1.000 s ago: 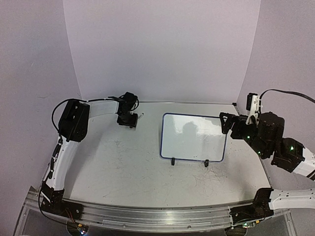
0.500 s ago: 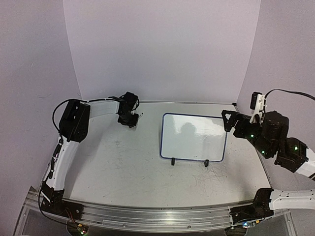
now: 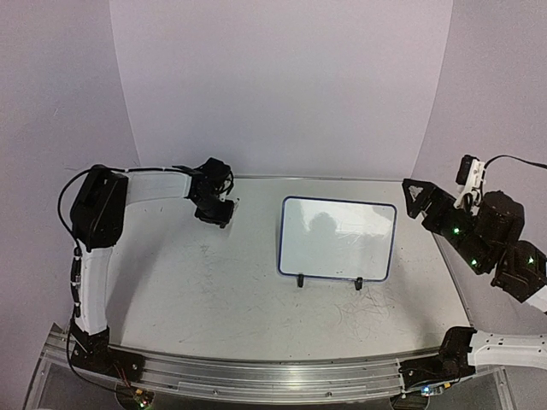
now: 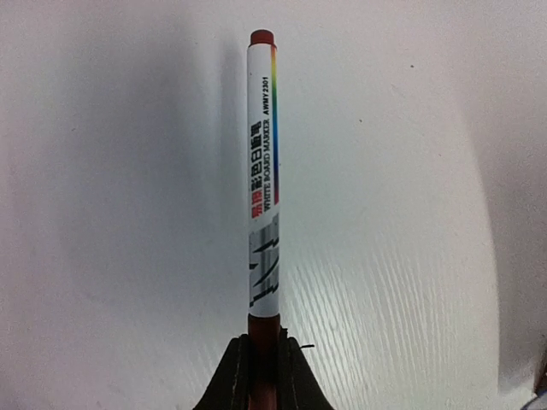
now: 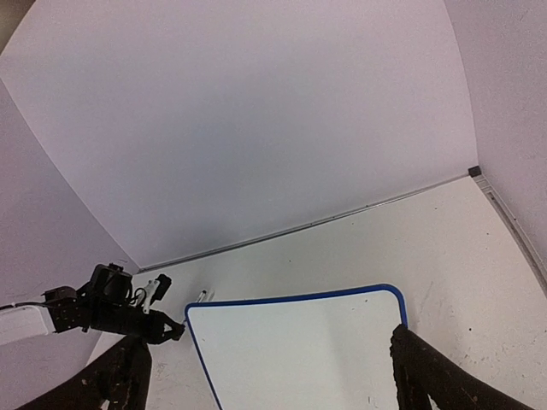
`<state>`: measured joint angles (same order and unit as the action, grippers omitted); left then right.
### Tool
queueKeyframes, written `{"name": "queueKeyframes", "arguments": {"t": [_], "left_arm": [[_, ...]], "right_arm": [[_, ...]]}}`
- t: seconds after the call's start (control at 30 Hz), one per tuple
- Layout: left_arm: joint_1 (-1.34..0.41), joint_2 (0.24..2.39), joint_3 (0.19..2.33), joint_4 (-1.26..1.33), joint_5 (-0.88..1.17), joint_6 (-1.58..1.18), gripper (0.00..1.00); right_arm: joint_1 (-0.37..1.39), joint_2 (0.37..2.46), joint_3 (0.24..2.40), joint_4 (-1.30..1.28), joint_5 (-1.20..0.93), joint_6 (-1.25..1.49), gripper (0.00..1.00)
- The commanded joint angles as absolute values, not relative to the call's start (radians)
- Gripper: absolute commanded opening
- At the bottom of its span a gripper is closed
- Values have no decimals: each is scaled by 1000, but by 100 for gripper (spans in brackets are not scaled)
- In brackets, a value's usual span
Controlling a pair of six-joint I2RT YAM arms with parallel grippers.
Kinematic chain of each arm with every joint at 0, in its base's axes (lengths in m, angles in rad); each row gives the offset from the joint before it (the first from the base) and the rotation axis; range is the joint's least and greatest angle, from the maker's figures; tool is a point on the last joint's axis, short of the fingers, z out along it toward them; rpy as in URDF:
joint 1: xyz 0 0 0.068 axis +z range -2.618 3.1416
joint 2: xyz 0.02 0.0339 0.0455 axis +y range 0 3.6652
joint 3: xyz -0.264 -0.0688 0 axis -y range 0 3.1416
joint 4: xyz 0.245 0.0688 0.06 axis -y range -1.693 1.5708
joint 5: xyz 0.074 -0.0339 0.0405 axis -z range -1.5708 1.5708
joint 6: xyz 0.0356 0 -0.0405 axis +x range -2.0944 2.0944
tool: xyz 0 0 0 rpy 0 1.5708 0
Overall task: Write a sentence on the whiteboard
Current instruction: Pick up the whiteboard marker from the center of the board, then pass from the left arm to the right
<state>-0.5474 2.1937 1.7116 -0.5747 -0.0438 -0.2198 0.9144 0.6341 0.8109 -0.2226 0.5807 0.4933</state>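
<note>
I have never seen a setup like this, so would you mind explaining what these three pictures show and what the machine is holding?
These are two robot arms bolted at the near edge of a white table. The wide picture looks down from above and behind them. The other two come from a small camera on each arm's wrist. On the table stands a small whiteboard with a blue frame, propped on two black feet; I can make out no writing on it. The left gripper, at the far left, is closed on one end of a whiteboard marker, which its wrist camera shows pointing away. The right gripper is open near the board's far right corner and holds nothing.
</note>
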Motion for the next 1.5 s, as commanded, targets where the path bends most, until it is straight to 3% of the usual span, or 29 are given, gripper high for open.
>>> {"name": "queueKeyframes", "arguments": {"t": [0.0, 0.17, 0.33, 0.53, 0.73, 1.23, 1.47], "left_arm": [[-547, 1916, 1564, -527, -28, -268, 9], [-550, 1667, 1382, -510, 73, -281, 8], [-575, 1441, 1274, -511, 135, -278, 8], [-694, 1295, 1231, -503, 159, -279, 6], [-836, 1266, 1238, -492, 177, -213, 5], [-894, 1253, 1203, -477, 354, -102, 1], [-908, 1247, 1186, -476, 369, -104, 0]], "right_arm": [[917, 681, 874, -218, 552, 528, 98], [917, 811, 950, -218, 502, 483, 98], [884, 1012, 1168, -273, 352, 420, 98], [711, 1283, 1480, -350, -203, 414, 98], [700, 1514, 1666, -389, -627, 396, 98], [701, 1690, 1616, -430, -936, 325, 98], [700, 1747, 1606, -428, -1037, 308, 78]]}}
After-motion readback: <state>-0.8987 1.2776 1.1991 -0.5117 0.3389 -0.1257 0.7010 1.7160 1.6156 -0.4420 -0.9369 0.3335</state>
